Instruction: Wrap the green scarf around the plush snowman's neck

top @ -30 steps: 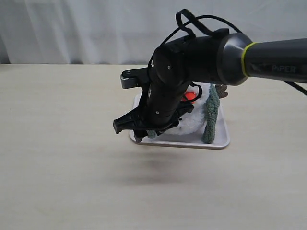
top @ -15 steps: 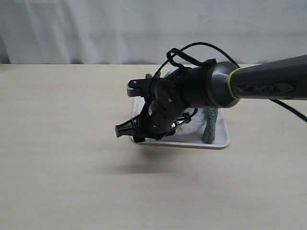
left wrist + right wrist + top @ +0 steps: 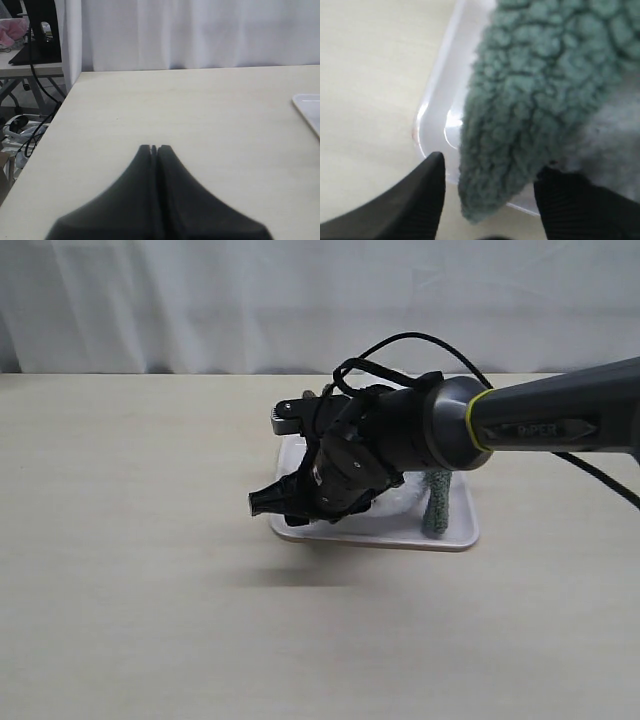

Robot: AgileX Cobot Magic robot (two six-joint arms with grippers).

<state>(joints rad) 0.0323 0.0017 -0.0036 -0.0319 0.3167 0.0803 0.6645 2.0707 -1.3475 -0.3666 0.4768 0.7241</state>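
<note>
Tray [image 3: 455, 538] with green scarf [image 3: 436, 502], plush snowman [image 3: 615, 150]

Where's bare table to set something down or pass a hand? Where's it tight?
Free: the wide table left of the tray, and the strip between its near rim and the camera. Tight: the tray, taken up by the plush snowman and green scarf, with the right gripper low over its left end, fingers either side of the scarf's tip.

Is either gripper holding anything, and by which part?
Nothing held: right gripper has jaws open astride the green scarf tip; left gripper shut, empty.
</note>
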